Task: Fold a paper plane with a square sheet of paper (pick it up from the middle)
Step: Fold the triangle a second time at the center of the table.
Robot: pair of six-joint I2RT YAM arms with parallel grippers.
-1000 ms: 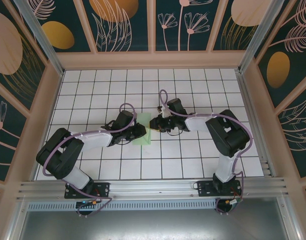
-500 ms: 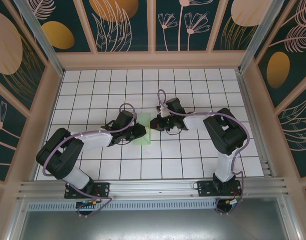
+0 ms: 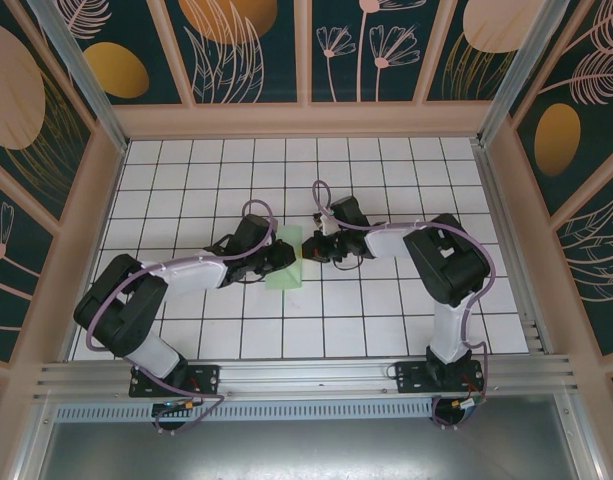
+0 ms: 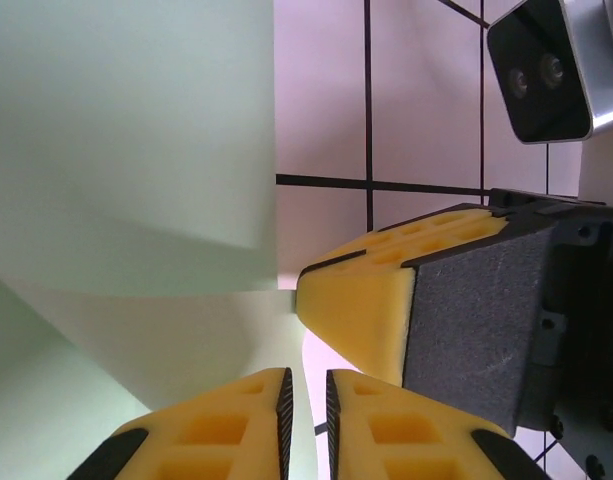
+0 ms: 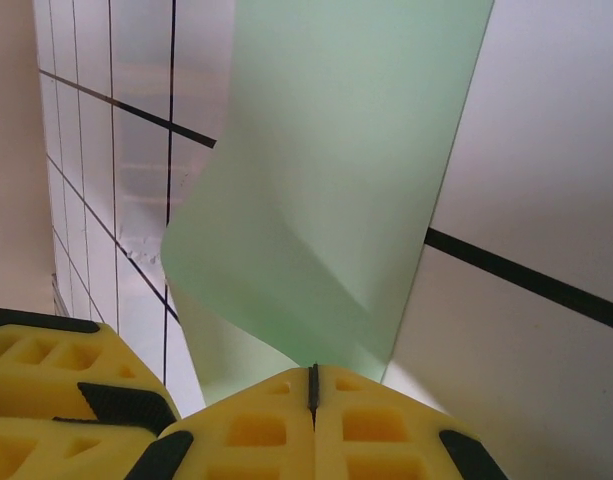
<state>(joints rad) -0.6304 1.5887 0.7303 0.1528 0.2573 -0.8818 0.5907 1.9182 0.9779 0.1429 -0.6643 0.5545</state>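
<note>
Top external view showed the white gridded table [image 3: 386, 330] with both arms reaching inward to the square sheet of paper [image 3: 284, 262] lying folded near its centre. Left gripper [image 3: 287, 258] sat over the sheet, its yellow fingers [image 4: 236, 425] nearly together across the paper's edge. Right gripper [image 5: 313, 385] was clenched on the sheet's curled-up edge, jaws fully together.

We see even, bright overhead light and soft shadows under the arms from above, while both wrist views blur softly up close.
</note>
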